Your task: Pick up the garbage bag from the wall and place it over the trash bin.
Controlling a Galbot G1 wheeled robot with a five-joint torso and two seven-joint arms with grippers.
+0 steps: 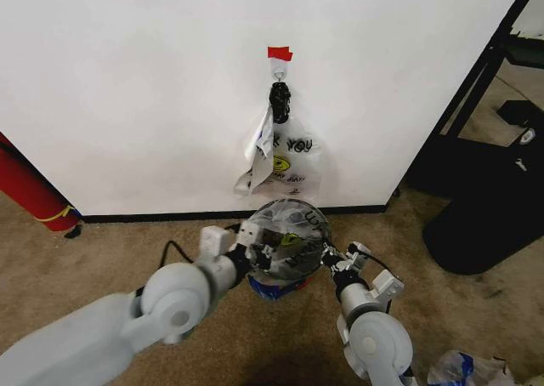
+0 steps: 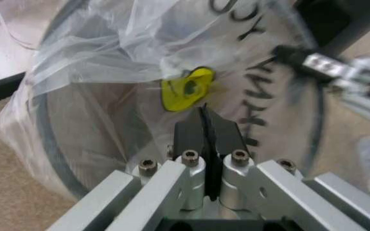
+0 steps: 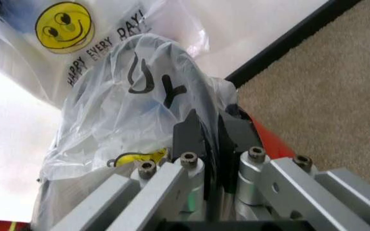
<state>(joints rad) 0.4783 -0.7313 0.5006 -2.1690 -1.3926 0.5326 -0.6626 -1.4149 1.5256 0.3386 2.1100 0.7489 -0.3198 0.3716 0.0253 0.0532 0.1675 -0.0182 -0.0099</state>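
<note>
The garbage bag (image 1: pixel 285 237), thin see-through plastic with black lettering and a yellow smiley (image 2: pixel 186 89), is draped over the trash bin (image 1: pixel 318 224), which stands on the carpet just in front of the wall (image 1: pixel 127 80). My left gripper (image 1: pixel 252 252) is over the bin's mouth, fingers (image 2: pixel 191 132) pressed together on the film. At the right rim my right gripper (image 1: pixel 335 263) has its fingers (image 3: pixel 188 134) nearly together on the bag's edge, beside the bin's red base (image 3: pixel 270 139). The plastic covers the bin's mouth.
A similar "THANK YOU" smiley bag (image 1: pixel 289 161) hangs from a hook under red tape (image 1: pixel 279 53) on the wall. A big black rounded object (image 1: pixel 489 212) sits at right, a red object (image 1: pixel 30 186) at left, and another bag (image 1: pixel 463 369) on the carpet.
</note>
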